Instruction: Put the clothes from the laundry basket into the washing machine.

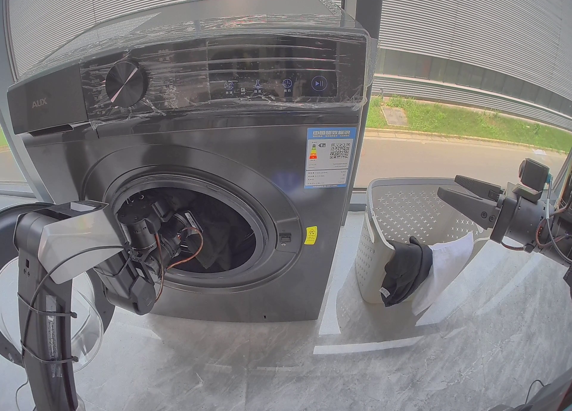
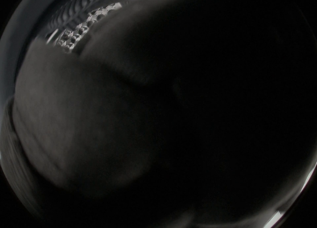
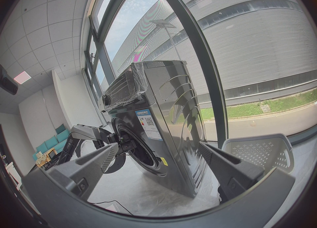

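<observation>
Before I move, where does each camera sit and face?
Head view: on the head, looking down at the washing machine and laundry basket; left arm, right gripper show.
Left wrist view: inside the drum, against dark cloth, drum wall beyond.
Right wrist view: near the basket, facing the machine; its open fingers frame it.
Shared: head and right wrist views both show machine, basket, left arm.

My left arm and a dark cloth crowd the left side of the washing machine drum mouth; the cloth fills its right side too. The swung-out door blocks the floor to the left. My right gripper, jaws apart, hangs beside the laundry basket. The basket's top is open, and a black garment and a white garment drape its front rim.
</observation>
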You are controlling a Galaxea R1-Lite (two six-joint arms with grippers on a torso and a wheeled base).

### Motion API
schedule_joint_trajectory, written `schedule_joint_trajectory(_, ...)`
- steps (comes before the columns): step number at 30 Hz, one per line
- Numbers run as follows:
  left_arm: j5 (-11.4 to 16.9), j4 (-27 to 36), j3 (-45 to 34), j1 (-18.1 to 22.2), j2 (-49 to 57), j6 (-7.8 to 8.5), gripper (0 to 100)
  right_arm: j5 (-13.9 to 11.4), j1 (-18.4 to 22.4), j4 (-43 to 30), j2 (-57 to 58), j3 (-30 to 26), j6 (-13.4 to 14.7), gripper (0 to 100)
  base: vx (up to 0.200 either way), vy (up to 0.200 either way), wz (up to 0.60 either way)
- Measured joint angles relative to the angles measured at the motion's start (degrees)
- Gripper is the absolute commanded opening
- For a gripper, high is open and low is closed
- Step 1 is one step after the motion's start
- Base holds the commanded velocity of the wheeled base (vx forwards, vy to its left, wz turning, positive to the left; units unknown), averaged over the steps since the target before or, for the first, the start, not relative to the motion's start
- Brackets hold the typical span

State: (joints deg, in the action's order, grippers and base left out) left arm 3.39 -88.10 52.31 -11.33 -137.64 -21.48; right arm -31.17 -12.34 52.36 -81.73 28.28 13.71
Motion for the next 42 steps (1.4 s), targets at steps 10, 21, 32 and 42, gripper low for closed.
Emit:
schedule_joint_trajectory(10, -3.2, -0.4, 8.1, 1.4, -4.5, -2.55, 0, 0.0, 0.3, 0.0, -0.5, 0.0, 0.0, 100, 0.000, 0.000, 0.00)
schedule_joint_trajectory(21, -3.9, -0.8, 16.4, 2.5, -7.8, -3.45, 0, 0.0, 0.3, 0.0, -1.6, 0.0, 0.0, 100, 0.000, 0.000, 0.00)
schedule_joint_trajectory(32, -3.8, -0.9, 22.4, 2.5, -11.4, -4.62, 0, 0.0, 0.3, 0.0, -2.2, 0.0, 0.0, 100, 0.000, 0.000, 0.00)
schedule_joint_trajectory(42, 3.2, 5.8, 28.3, 2.4, -14.8, 1.54, 100, 0.0, 0.4, 0.0, -2.7, -0.1, 0.0, 100, 0.000, 0.000, 0.00)
